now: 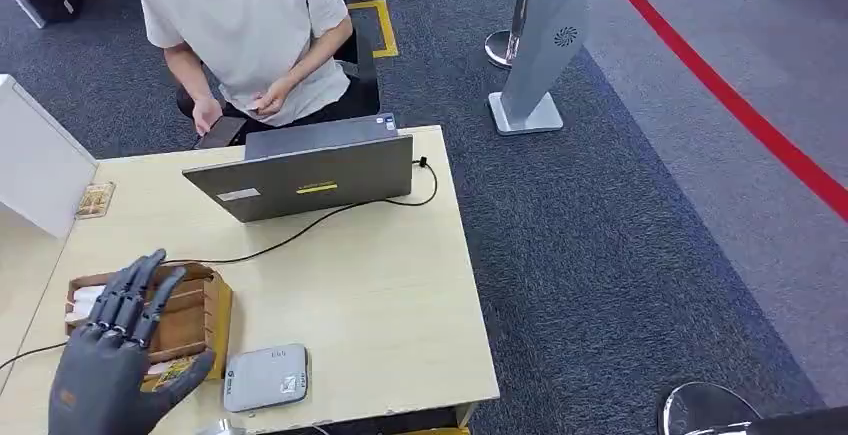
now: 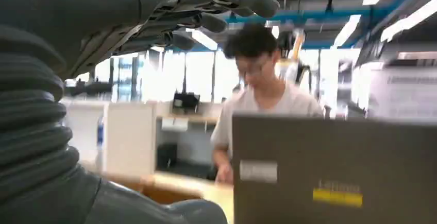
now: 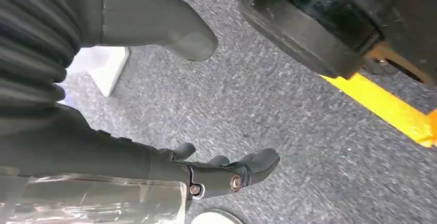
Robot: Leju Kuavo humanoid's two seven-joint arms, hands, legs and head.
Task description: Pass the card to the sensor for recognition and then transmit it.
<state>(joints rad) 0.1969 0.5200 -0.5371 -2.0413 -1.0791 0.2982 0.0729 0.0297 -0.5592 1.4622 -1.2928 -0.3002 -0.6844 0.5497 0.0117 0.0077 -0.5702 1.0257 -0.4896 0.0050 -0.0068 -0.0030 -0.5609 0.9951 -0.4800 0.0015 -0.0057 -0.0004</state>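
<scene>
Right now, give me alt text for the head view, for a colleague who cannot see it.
The left robot hand, fingers spread and holding nothing, hovers over a wooden card box on a light table, beside a grey sensor. Beyond it stands a laptop, and a seated person.

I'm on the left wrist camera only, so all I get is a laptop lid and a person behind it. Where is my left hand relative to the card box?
Observer: The left hand hovers above the wooden card box, fingers spread, holding nothing.
Operator: Where's the sensor?
Observer: A grey card reader lies flat on the table, just to the right of the box, near the table's front edge.
Operator: And my right hand?
Observer: The right hand hangs over the grey carpet, empty.
</scene>
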